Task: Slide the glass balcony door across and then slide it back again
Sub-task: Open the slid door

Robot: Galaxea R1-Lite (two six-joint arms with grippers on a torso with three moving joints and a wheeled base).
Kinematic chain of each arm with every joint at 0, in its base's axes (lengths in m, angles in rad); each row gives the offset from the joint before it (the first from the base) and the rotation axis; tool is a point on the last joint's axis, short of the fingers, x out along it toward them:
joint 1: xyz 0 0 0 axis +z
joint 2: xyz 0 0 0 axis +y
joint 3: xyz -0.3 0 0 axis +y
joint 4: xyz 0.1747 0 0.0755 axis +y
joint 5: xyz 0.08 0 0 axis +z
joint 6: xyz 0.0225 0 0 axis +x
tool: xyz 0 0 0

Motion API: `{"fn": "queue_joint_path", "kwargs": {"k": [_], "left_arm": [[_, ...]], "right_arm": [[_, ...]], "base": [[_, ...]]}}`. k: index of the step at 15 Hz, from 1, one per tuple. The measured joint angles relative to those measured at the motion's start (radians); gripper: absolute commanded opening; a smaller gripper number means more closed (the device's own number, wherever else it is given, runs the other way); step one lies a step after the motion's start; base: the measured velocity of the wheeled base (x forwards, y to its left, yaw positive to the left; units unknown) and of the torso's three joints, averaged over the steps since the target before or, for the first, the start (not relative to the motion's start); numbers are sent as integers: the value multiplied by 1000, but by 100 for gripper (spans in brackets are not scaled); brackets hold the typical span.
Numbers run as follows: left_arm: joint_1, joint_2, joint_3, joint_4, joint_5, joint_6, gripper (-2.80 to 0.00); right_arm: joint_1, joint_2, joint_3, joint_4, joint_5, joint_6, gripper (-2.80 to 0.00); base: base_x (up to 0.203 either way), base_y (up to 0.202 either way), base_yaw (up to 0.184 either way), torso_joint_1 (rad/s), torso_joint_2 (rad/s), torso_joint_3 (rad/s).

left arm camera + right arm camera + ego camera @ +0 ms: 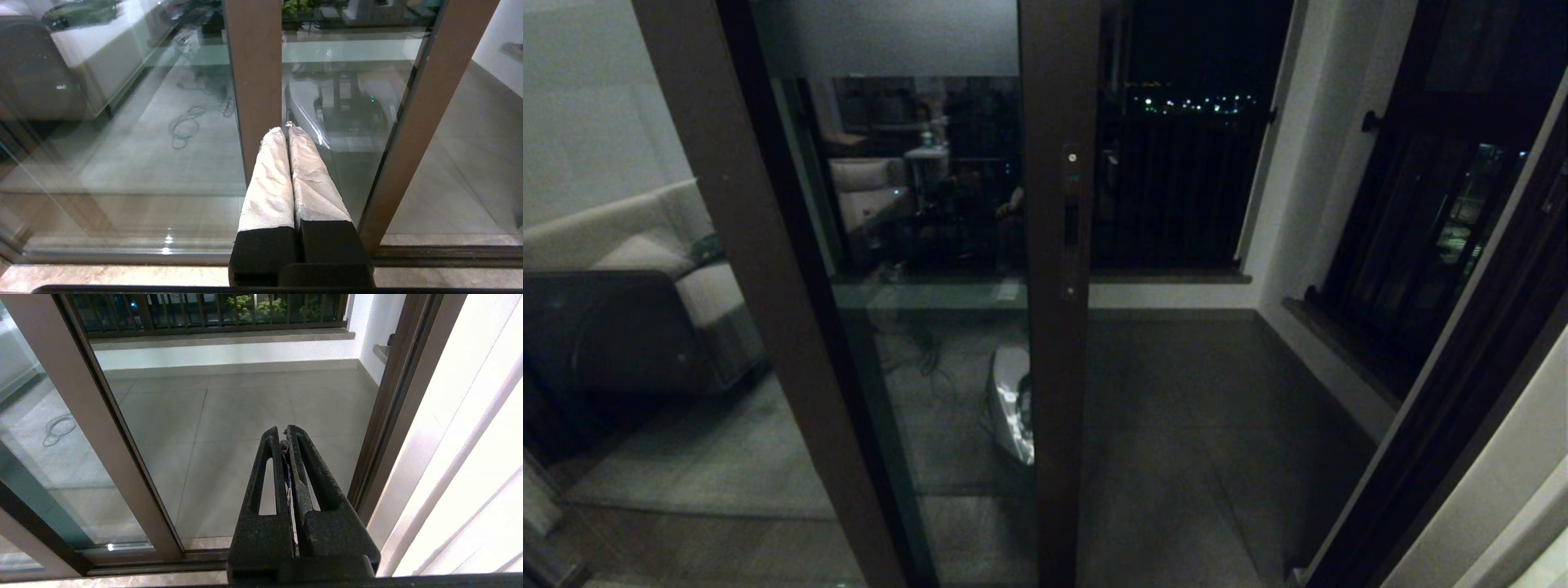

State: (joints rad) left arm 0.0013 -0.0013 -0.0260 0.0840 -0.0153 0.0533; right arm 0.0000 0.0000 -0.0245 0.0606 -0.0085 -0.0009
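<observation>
The glass balcony door (931, 245) stands part-way across, with a frosted band along its top. Its dark brown stile (1055, 327) carries a slim recessed handle (1072, 220). To the right of the stile the doorway lies open onto the balcony floor (1176, 408). Neither gripper shows in the head view. In the left wrist view my left gripper (286, 128) is shut, its white-wrapped fingers (269, 179) pressed together and empty, close in front of the door glass (359, 163) beside the stile (425, 122). My right gripper (284, 430) is shut and empty, pointing through the open doorway, with the stile (81, 416) to one side.
A fixed brown frame member (743, 245) stands left of the door, with a pale sofa (645, 261) seen through glass. The door jamb (1462, 367) bounds the opening on the right. A barred window (1168, 188) and white wall (1307, 204) close the balcony. The floor track (163, 555) runs below.
</observation>
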Motion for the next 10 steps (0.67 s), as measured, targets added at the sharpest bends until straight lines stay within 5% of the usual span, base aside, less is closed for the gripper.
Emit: {"fn": "queue_joint_path", "kwargs": {"k": [10], "left_arm": [[0,0,0,0,-1,1,-280]], "right_arm": [[0,0,0,4,-1,3,-280]], "base": [[0,0,0,0,0,0]]}}
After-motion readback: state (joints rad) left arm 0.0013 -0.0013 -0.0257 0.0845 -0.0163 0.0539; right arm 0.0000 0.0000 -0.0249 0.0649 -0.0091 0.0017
